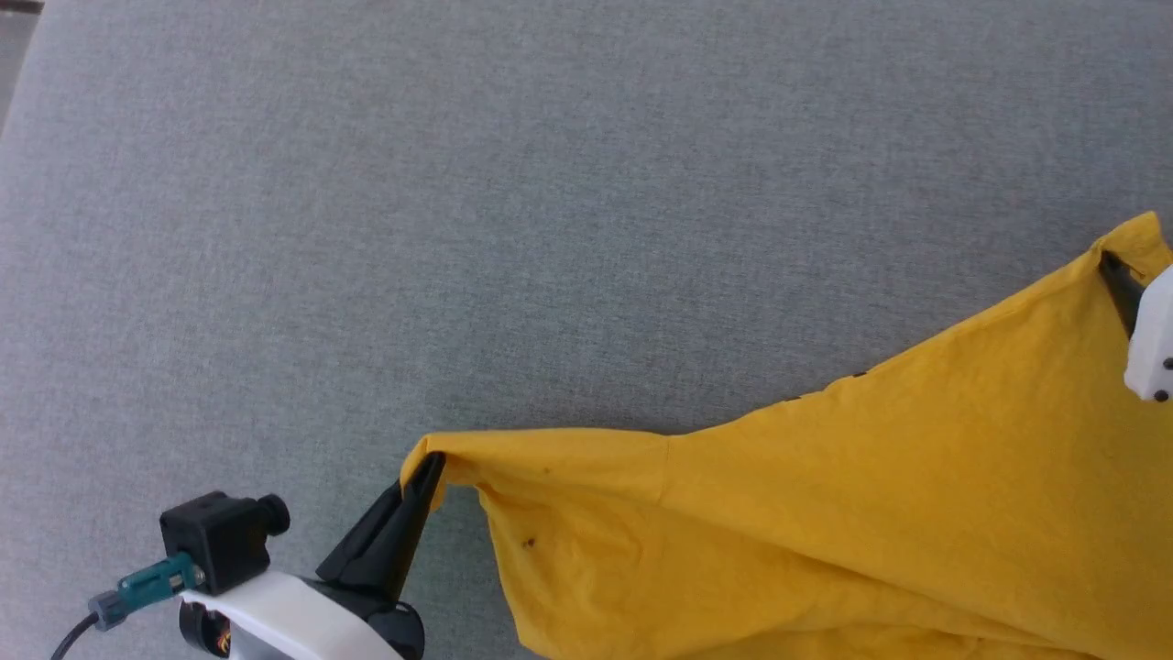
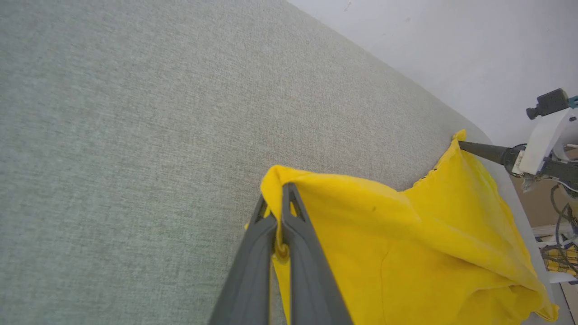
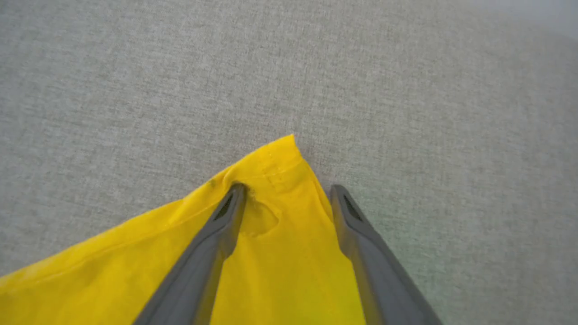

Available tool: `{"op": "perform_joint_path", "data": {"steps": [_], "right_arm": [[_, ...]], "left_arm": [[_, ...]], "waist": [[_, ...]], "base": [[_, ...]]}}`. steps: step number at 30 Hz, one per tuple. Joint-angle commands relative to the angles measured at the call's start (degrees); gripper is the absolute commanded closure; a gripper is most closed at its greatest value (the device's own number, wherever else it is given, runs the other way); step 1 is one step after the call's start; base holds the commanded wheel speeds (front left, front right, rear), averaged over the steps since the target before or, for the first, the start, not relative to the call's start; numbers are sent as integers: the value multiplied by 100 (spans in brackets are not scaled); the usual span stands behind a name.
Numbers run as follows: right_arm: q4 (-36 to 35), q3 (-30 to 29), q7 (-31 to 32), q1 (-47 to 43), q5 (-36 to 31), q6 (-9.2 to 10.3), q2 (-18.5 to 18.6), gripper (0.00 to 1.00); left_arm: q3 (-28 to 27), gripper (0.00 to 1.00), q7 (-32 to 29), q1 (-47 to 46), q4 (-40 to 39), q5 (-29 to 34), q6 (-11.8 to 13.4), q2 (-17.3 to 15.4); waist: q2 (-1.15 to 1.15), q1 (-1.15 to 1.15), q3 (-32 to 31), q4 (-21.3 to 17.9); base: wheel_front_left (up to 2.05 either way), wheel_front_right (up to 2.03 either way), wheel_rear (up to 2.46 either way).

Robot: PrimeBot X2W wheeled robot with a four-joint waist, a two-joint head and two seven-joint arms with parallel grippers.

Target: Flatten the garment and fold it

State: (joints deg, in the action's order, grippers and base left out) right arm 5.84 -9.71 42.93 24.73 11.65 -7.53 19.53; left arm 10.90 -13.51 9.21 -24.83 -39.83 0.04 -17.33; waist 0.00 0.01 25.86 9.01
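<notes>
The bright yellow garment point(image 1: 825, 513) lies bunched at the lower right of the grey surface, and no white patch shows on the side facing up. A small dark hole point(image 1: 529, 543) marks it near its left end. My left gripper point(image 1: 429, 469) is shut on that left corner, and in the left wrist view its fingertips point(image 2: 282, 194) pinch a fold of the garment point(image 2: 406, 243). My right gripper point(image 1: 1113, 275) sits at the far right corner. In the right wrist view its fingers stand apart point(image 3: 286, 192), with the garment's pointed corner point(image 3: 280, 253) lying between them.
A grey cloth-covered table point(image 1: 458, 229) stretches far to the left and back. Its rounded far edge point(image 2: 478, 131) meets a white wall point(image 2: 451, 36). Cables and clutter point(image 2: 560, 243) sit beyond that edge, by the right arm.
</notes>
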Motion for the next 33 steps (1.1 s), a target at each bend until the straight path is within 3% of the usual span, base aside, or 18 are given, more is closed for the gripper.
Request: {"op": "perform_joint_path", "data": {"steps": [1,4,5,6,10,14,23,33], "right_arm": [[56,35,51,83,-35,4,35,0],[157,67,170,134,-9,4,81,0],[204,47,259,138,20,4,72,44],[242,14,381,141,58,4,46,100],[157,-63,932,103,218,4,-49,100],[-97,-242,853,67,232,4,-185,100],[-592,-519,-441,16,510,4,-780,100],[-817,-344,-1439,617,518,4,-1056,100]], "left_arm": [[2,100,36,-125,18,4,-30,23],[27,100,59,-184,50,2,-44,44],[34,100,64,-201,60,1,-46,51],[37,100,70,-214,69,-2,-47,56],[6,100,92,-217,103,-6,-26,49],[-50,100,169,-237,113,-9,-17,52],[-339,100,530,-1229,708,-194,26,348],[-284,100,518,-3244,1580,1022,246,-176]], "waist": [[0,-1,154,140],[0,-1,219,172],[0,-1,229,177],[0,-1,234,177],[0,-1,157,126],[0,-1,-89,12],[0,-1,-1103,-355],[0,-1,-1859,-759]], "base": [[0,0,0],[0,0,0],[0,0,0],[0,0,0],[0,0,0],[0,0,0],[0,0,0],[0,0,0]]}}
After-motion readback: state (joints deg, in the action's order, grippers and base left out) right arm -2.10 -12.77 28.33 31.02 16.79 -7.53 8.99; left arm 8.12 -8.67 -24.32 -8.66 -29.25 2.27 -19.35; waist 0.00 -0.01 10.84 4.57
